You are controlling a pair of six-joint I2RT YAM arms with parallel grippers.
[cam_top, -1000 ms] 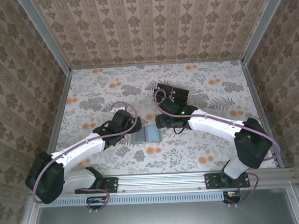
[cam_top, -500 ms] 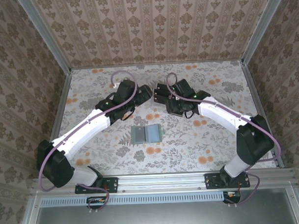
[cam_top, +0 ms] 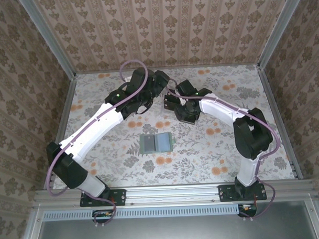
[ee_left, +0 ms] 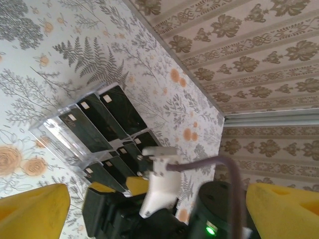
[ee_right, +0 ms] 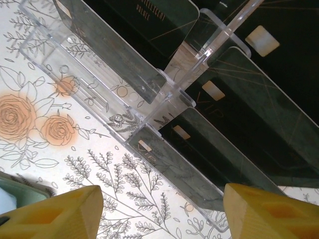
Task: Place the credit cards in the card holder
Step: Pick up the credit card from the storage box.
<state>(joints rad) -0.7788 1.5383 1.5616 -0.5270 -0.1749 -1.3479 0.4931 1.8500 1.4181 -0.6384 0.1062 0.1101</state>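
The credit cards [ee_right: 234, 129] are glossy black and stand in the slots of a clear plastic tray [ee_right: 89, 74]. My right gripper [ee_right: 162, 214] hovers open just over the tray's near edge, with nothing between its yellow fingertips [ee_right: 55, 214]. In the left wrist view the same cards [ee_left: 102, 122] show in the tray beyond the right gripper's black body. My left gripper [ee_left: 157, 211] is wide open and holds nothing. From above, the left gripper [cam_top: 159, 88] and the right gripper [cam_top: 176, 106] meet at the table's back. The card holder [cam_top: 156, 143], pale green, lies spread open mid-table, apart from both.
Patterned walls enclose the floral table on three sides, and the tray [ee_left: 55, 132] sits not far from the back wall. A green corner of the card holder [ee_right: 15, 196] peeks in beside the right gripper's left finger. Purple cables loop off both wrists.
Both arms have moved away from the card holder toward the back of the table. The right gripper now hangs over the card tray, and the left arm has stretched further back beside it.
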